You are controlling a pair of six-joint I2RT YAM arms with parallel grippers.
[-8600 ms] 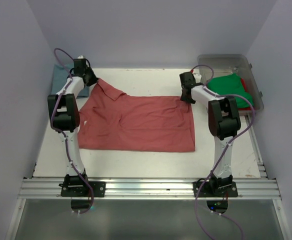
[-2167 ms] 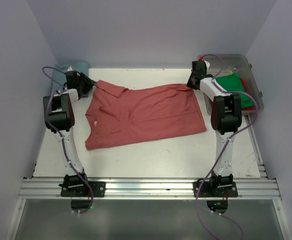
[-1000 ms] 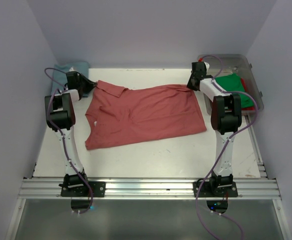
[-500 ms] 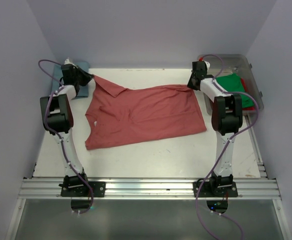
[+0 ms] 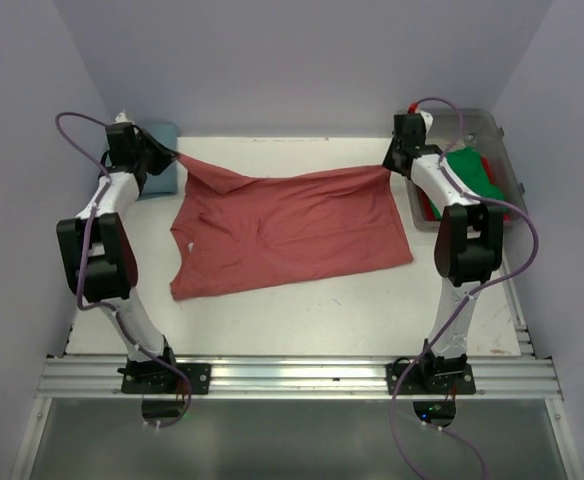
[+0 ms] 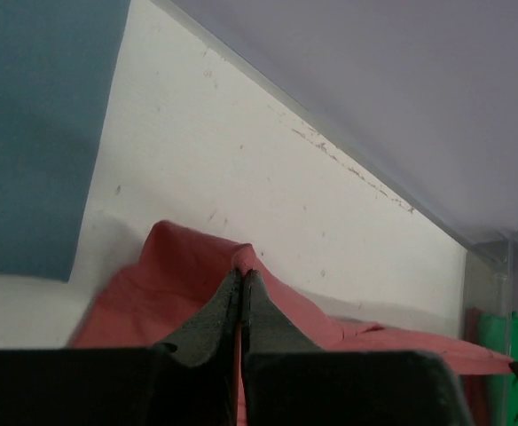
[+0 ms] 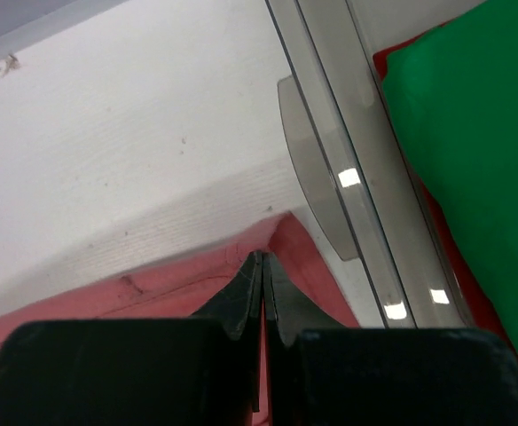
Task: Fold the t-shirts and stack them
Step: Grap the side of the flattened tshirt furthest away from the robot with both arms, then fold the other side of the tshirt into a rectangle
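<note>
A salmon-red t-shirt (image 5: 287, 228) lies spread across the white table, its far edge lifted off the surface. My left gripper (image 5: 175, 156) is shut on the shirt's far left corner; in the left wrist view (image 6: 242, 273) the cloth peaks between the closed fingers. My right gripper (image 5: 388, 166) is shut on the far right corner, seen pinched in the right wrist view (image 7: 262, 257). A teal-blue t-shirt (image 5: 159, 160) lies folded at the far left corner, also seen in the left wrist view (image 6: 37, 124). A green t-shirt (image 5: 475, 172) lies over a red one (image 5: 422, 205) in the bin.
The clear plastic bin (image 5: 502, 135) stands at the far right of the table, its rim (image 7: 348, 151) just beside my right gripper. Purple-grey walls close in the back and both sides. A metal rail (image 5: 292, 375) runs along the near edge.
Both grippers have risen and pulled outward, lifting the shirt's far edge off the table and stretching it taut. The left arm swung further left, partly over the teal shirt.
</note>
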